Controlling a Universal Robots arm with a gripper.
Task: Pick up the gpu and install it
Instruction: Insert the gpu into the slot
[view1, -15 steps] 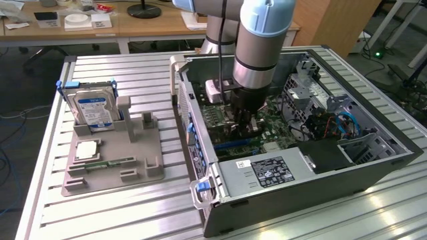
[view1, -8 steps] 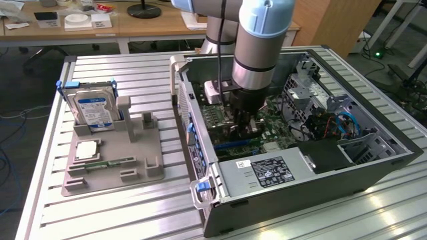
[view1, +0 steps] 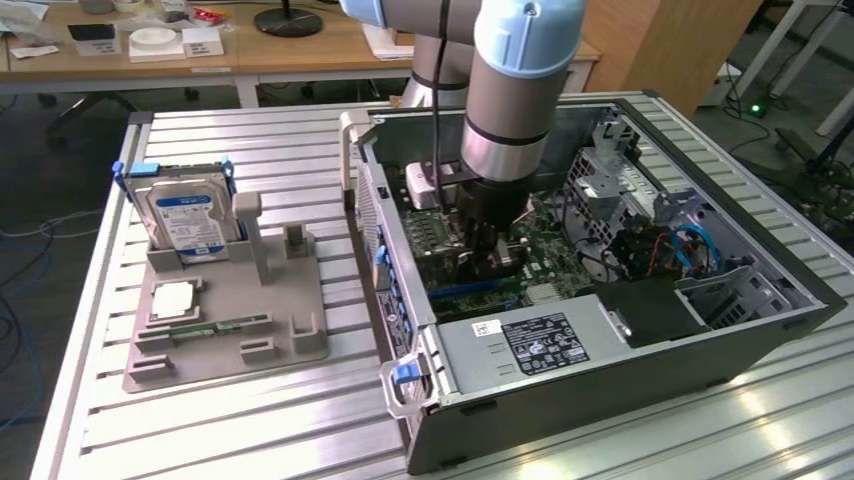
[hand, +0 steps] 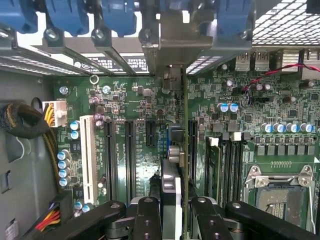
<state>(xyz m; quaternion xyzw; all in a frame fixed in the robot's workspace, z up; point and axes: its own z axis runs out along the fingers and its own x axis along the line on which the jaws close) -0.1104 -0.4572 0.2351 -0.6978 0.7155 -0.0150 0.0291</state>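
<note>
Gripper (hand: 176, 214) of the single arm, reaching down into the open computer case (view1: 641, 350), with its fingers (hand: 148, 215) clamped on the gpu (hand: 185, 150). In the wrist view the card is seen edge-on, passing between the two fingers and standing upright over the motherboard (hand: 130, 100). It lies parallel to the black expansion slots (hand: 129, 160) and the white slot (hand: 89, 155). Its silver end bracket (hand: 177, 40) is up against the case's rear wall, among the blue latches (hand: 115, 17). Whether the card's lower edge has entered a slot cannot be told.

The case lies on its side on the slatted aluminium table (view1: 267, 430). It also holds a labelled silver power supply (view1: 534, 345) at the near end, a processor socket (hand: 280, 195) and blue cables (view1: 694, 245).

Well apart from the case, toward the exterior view's left, a grey fixture tray (view1: 287, 345) holds three parts. A hard drive (view1: 187, 222) stands upright at the back, a square silver chip (view1: 174, 298) lies flat, and a narrow green memory stick (view1: 214, 326) lies just in front of the chip.
</note>
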